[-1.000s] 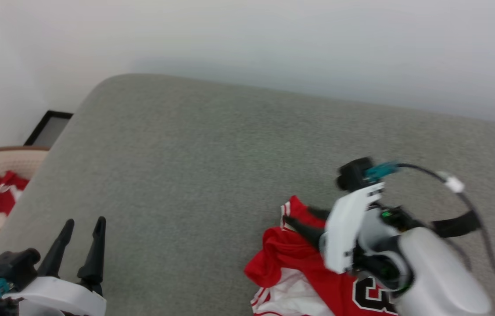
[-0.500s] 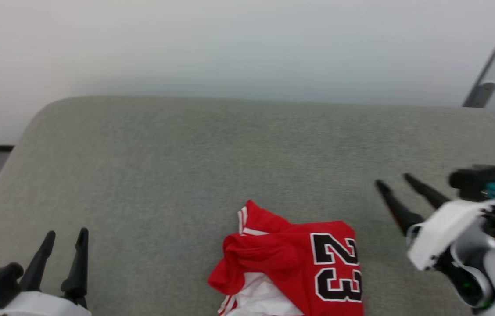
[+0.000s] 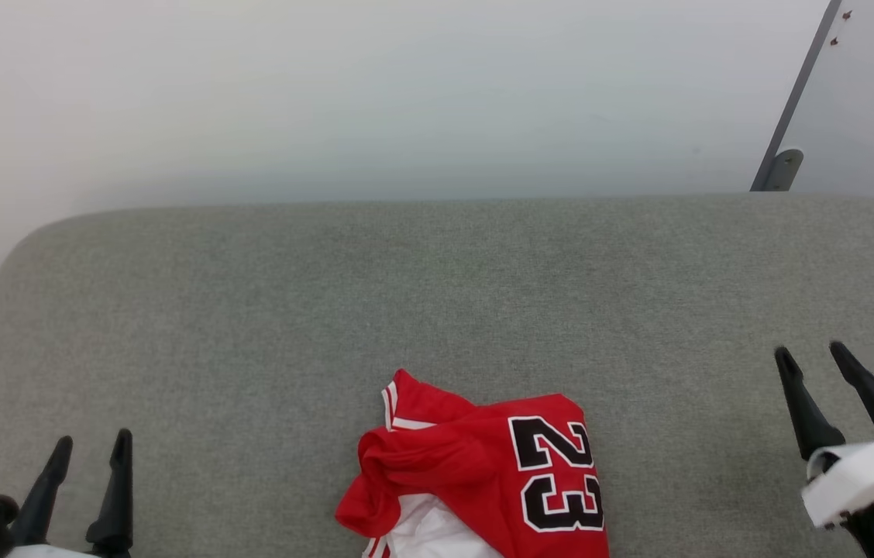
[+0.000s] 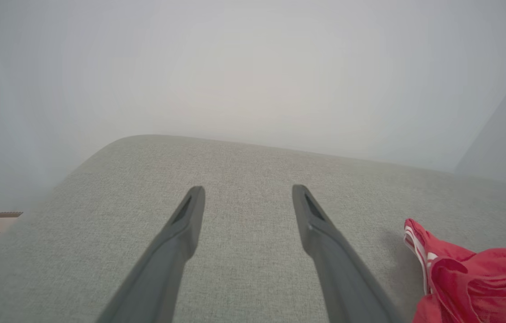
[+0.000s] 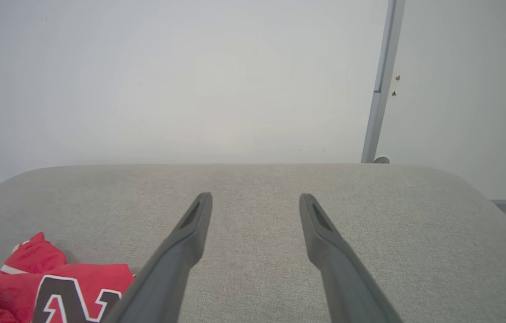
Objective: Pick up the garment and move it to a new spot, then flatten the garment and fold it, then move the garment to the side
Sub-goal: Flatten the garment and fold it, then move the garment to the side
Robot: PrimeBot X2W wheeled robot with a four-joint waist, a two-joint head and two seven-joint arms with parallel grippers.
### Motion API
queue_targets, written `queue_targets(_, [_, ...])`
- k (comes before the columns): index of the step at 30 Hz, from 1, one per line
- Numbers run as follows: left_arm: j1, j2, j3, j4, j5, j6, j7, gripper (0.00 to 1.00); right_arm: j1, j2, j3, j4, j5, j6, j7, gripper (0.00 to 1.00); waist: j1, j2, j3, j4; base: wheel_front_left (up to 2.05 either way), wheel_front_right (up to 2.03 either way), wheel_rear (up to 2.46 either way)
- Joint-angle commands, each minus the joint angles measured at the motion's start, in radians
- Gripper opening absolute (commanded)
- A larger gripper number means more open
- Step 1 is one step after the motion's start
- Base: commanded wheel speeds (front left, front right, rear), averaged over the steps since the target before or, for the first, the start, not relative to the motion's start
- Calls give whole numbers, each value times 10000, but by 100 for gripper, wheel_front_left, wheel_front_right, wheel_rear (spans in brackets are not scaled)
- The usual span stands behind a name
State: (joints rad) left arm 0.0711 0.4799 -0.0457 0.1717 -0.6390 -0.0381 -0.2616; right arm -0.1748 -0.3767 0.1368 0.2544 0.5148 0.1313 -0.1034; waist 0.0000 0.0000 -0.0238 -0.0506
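While left pincer [image 3: 94, 439] and right pincer [image 3: 809, 350] are gaping empty, the garment [image 3: 483, 480] is lying crumpled between them, marginally nearer the right.

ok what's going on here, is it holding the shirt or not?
Not holding it. The garment, a red jersey with the 23 facing up, lies crumpled near the front edge of the grey padded surface. The left gripper and the right gripper are both open and empty, one out to each side and clear of the cloth. Nothing is flattened or folded yet.
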Motion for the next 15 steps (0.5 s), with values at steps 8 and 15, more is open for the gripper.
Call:
queue_targets(8, [351,-205,521,113,305,-312,-34,100,817,292,-476,308,-85,-15,-561,100,0,0,-123,-12,0,0,0])
queue_targets(15, [437,-318,699,216,491,-484,-35,100,1068,382,-633,339,-210,-15,-653,100,0,0,-152,47,0,0,0])
